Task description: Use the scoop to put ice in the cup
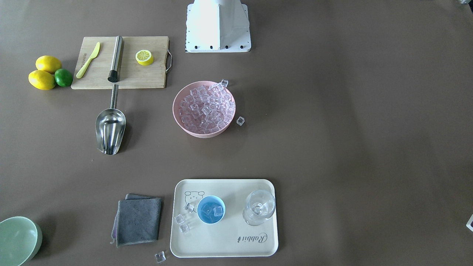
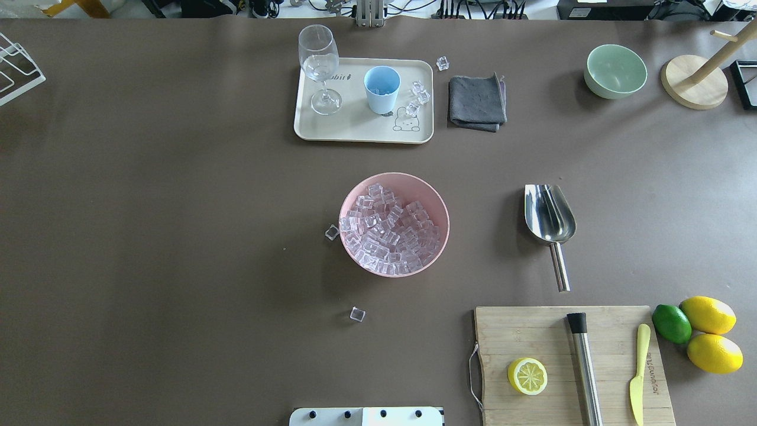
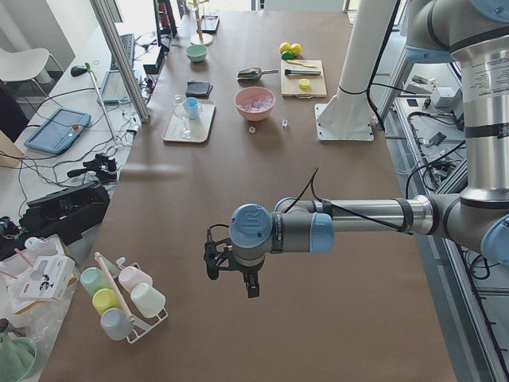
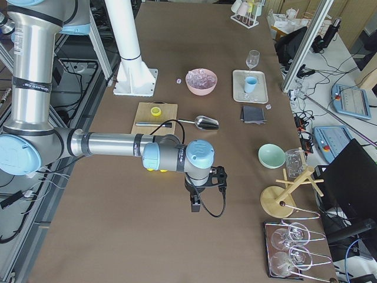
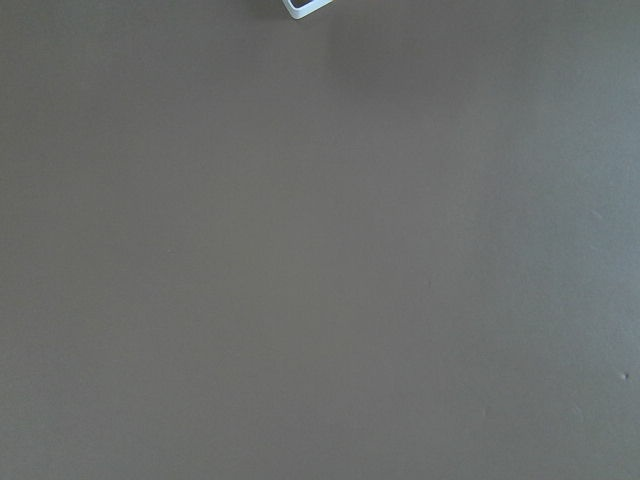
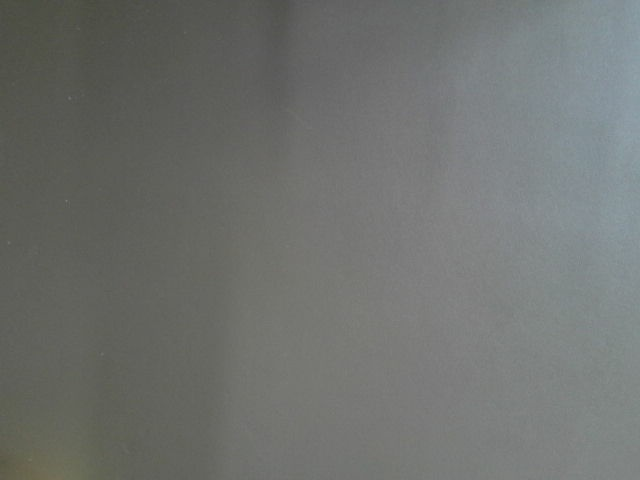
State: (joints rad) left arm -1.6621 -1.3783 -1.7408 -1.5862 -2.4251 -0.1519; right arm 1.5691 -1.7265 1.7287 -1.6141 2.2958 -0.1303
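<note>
The ice is a heap of clear cubes in a pink bowl (image 2: 393,228) at mid-table. The light-blue cup (image 2: 381,89) stands on a cream tray (image 2: 355,127) and holds two cubes (image 1: 212,210). A few cubes (image 2: 419,94) lie on the tray beside the cup. Single cubes lie on the table (image 2: 332,232) (image 2: 357,314) (image 2: 442,63). The steel scoop (image 2: 550,216) lies empty on the table, free. My left gripper (image 3: 231,280) and right gripper (image 4: 197,206) hover over bare table, far from these things. I cannot tell whether they are open or shut.
A stemmed glass (image 2: 319,65) stands on the tray. A grey cloth (image 2: 476,102) and a green bowl (image 2: 615,71) lie beyond. A cutting board (image 2: 568,367) holds a half lemon, a steel cylinder and a yellow knife, with lemons and a lime (image 2: 698,331) beside it.
</note>
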